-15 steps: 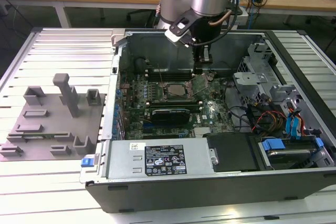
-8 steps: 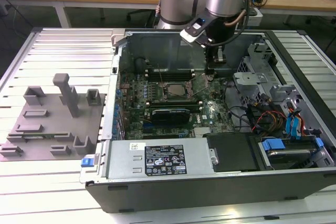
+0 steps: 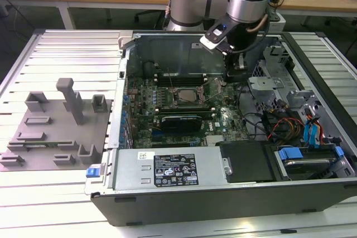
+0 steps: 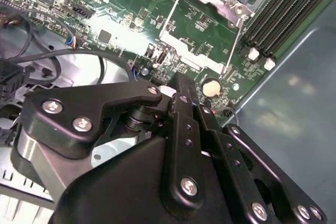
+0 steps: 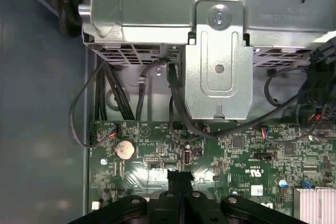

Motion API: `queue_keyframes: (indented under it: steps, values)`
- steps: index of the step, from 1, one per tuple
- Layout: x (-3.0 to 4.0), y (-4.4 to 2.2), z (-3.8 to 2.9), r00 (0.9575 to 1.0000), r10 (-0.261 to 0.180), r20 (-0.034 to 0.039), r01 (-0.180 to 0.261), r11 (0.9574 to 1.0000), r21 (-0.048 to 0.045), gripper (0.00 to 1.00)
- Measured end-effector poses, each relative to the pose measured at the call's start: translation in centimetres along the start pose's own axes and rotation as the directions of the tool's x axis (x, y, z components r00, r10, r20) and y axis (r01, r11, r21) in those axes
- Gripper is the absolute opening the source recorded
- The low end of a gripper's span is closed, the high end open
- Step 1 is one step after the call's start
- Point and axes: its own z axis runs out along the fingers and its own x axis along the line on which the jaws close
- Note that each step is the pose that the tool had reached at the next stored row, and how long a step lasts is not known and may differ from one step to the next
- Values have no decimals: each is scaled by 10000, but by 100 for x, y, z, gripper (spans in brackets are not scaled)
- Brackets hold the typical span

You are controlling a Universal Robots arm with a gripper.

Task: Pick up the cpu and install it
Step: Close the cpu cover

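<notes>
Matt black tool (image 5: 179,178), glossy green circuit board (image 5: 236,156), bare steel bracket (image 5: 218,61).

Fixture plate (image 3: 53,137) beside case (image 3: 223,200) (exterior view's left), motherboard (image 3: 230,116) inside — gripper (image 5: 179,178) above.

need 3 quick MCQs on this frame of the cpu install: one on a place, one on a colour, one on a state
1. Where is the cpu?
A. on the grey fixture plate
B. in the socket on the motherboard
C. between the gripper's fingers

2. What colour is the motherboard?
A. green
B. red
C. white

3. How does the socket's metal frame stand?
A. swung open, clear of the cpu
B. shut down over the cpu
C. taken off and lying on the fixture plate

Answers:
1 B: in the exterior view the cpu's pale top sits inside the socket, and the gripper is shut with nothing in it.
2 A: the board is green in both wrist views.
3 A: in the second wrist view the board shows through the frame's window, beside the uncovered cpu.
</notes>
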Motion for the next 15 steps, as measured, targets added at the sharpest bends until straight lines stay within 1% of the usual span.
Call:
queue_keyframes:
  steps: [5,6,9,10,11,15]
  values:
    - [2,-1,95,10000,0,-1,0,10000,21,11]
    - [3,-1,123,10000,0,0,0,10000,33,11]
    - [4,-3,177,10000,-1,-1,1,10000,56,11]
    - [5,-4,209,10000,-2,-1,2,10000,74,11]
    - [6,-4,240,10000,-4,-3,4,9999,116,11]
    - [5,-5,246,10000,-3,-1,3,9999,122,11]
